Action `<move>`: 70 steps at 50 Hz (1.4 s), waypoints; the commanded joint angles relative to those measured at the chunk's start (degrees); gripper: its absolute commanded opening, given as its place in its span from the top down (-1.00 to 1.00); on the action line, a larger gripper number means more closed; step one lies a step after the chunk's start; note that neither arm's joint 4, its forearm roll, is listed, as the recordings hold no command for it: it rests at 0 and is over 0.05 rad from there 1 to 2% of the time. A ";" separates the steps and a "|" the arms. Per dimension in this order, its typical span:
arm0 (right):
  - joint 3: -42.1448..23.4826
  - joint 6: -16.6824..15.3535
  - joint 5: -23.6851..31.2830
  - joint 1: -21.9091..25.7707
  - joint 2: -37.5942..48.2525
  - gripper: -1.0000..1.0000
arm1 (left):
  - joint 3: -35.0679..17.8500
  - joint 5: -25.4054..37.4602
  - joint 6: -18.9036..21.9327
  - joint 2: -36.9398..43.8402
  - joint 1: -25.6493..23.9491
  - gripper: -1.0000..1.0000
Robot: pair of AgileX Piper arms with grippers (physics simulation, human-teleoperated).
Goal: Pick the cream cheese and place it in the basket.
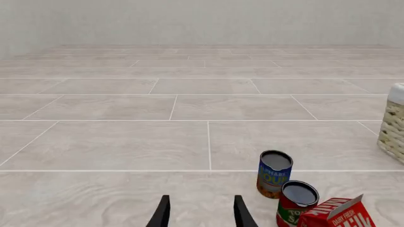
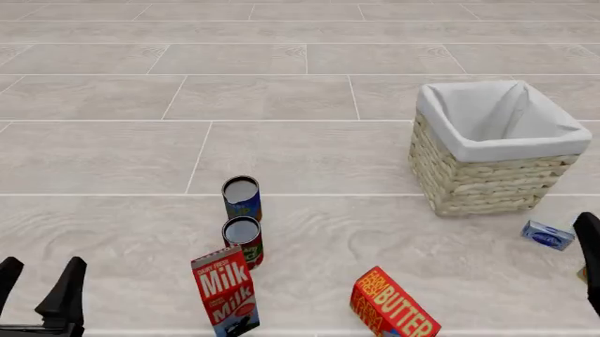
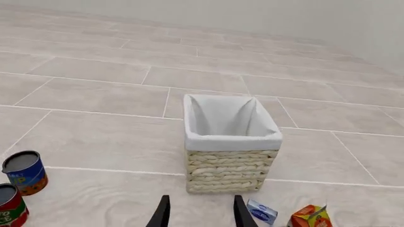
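Observation:
The cream cheese (image 2: 547,235), a small pale blue box with a dark oval label, lies on the floor just to the front right of the basket (image 2: 487,182). In the right wrist view it (image 3: 262,212) lies close beside my right gripper (image 3: 200,215), which is open and empty, short of the basket (image 3: 230,170). In the front view my right gripper (image 2: 591,263) is at the right edge, close to the box and partly cut off. My left gripper (image 2: 38,288) is open and empty at the front left, far from both; it also shows in the left wrist view (image 1: 200,215).
Two cans (image 2: 242,198) (image 2: 244,240) stand left of centre, with a red milk carton (image 2: 225,291) in front of them. A red-orange butter box (image 2: 394,305) lies at the front centre. An orange carton (image 3: 311,217) stands beside the cream cheese.

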 commanded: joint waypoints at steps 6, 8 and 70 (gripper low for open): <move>-7.02 -8.97 10.23 0.97 7.48 -1.00 | 0.00 0.00 0.00 0.00 0.00 -1.00; -8.19 -10.08 11.23 0.42 8.23 -1.00 | 0.00 0.00 0.00 0.00 0.00 -1.00; -26.30 -58.69 21.38 -17.76 55.86 -1.00 | 0.00 0.00 0.00 0.00 0.00 -1.00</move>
